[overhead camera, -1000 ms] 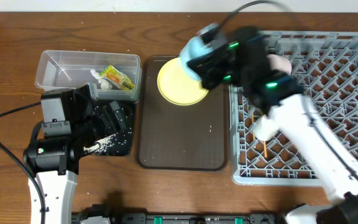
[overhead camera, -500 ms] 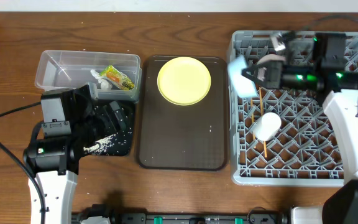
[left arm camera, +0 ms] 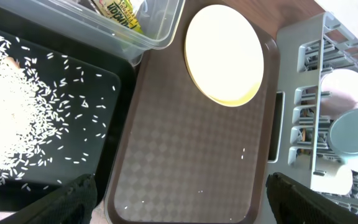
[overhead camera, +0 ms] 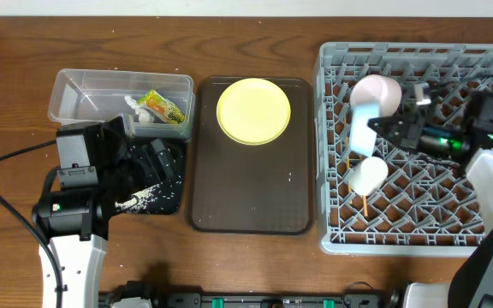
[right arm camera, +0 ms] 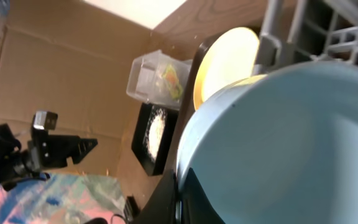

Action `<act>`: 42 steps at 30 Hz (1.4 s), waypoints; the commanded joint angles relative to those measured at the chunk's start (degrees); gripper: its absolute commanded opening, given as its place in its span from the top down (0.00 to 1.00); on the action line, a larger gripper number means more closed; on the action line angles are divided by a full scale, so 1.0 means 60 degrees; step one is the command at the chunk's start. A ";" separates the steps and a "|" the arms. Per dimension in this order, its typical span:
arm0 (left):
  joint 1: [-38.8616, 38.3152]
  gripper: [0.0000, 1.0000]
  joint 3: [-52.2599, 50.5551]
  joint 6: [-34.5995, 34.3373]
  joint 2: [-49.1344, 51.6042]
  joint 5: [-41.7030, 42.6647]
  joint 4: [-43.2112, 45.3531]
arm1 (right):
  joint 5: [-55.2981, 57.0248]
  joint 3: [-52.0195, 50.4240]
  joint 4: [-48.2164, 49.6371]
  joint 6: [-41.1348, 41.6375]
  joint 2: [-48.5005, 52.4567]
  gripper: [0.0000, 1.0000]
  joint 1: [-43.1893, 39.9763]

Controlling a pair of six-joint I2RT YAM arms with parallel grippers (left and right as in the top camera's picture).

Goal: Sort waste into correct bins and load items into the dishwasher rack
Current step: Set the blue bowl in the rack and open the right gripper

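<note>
Well, my right gripper [overhead camera: 389, 128] is clamped on the wall of the light blue cup [overhead camera: 362, 130]. I hold it on its side over the dishwasher rack [overhead camera: 418, 242] near its left edge, between the pink cup and the small white cup [overhead camera: 368, 174]. My left gripper [left arm camera: 182, 193] stands wide apart by the black tray's [left arm camera: 86, 168] right edge. That wrist view separates single rice grains [left arm camera: 11, 124], while overhead they look like a white smear. The snack wrapper [left arm camera: 114, 9] bears print I cannot read. The plate [overhead camera: 253, 111] sits at the brown tray's [overhead camera: 246, 197] far end. Overhead shows chopsticks [overhead camera: 365, 204] lying in the rack.
</note>
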 commanded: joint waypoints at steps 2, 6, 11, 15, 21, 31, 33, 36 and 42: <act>0.0044 0.10 0.0040 0.0124 -0.0004 -0.0051 -0.0004 | 0.0368 -0.0189 -0.0084 -0.0295 0.0047 0.94 -0.0532; 0.0040 0.10 0.0040 0.0124 -0.0004 -0.0051 -0.0004 | 0.0732 -0.0189 -0.0222 -0.0299 0.0047 0.85 -0.0739; 0.0040 0.10 0.0040 0.0124 -0.0004 -0.0051 -0.0004 | 0.0798 -0.0186 -0.0237 -0.0306 0.0044 0.77 -0.0994; 0.0044 0.10 0.0040 0.0124 -0.0004 -0.0051 -0.0004 | 0.0914 -0.0186 -0.0401 -0.0550 0.0044 0.78 -0.1213; 0.0040 0.10 0.0040 0.0124 -0.0004 -0.0051 -0.0004 | 0.1362 -0.0186 -0.0645 -0.0831 0.0040 0.99 -0.1388; 0.0040 0.10 0.0040 0.0124 -0.0004 -0.0051 -0.0004 | -0.1453 -0.0149 0.0834 -0.0772 0.0040 0.99 -0.1224; 0.0044 0.10 0.0040 0.0124 -0.0004 -0.0051 -0.0004 | -0.1461 -0.0149 0.1096 -0.0364 0.0040 0.99 -0.1133; 0.0044 0.10 0.0040 0.0124 -0.0004 -0.0051 -0.0004 | -0.1450 -0.0149 0.1231 -0.0288 0.0044 0.99 -0.0973; 0.0044 0.10 0.0040 0.0124 -0.0004 -0.0051 -0.0004 | -0.0517 -0.0149 0.1257 0.0109 0.0040 0.99 -0.0922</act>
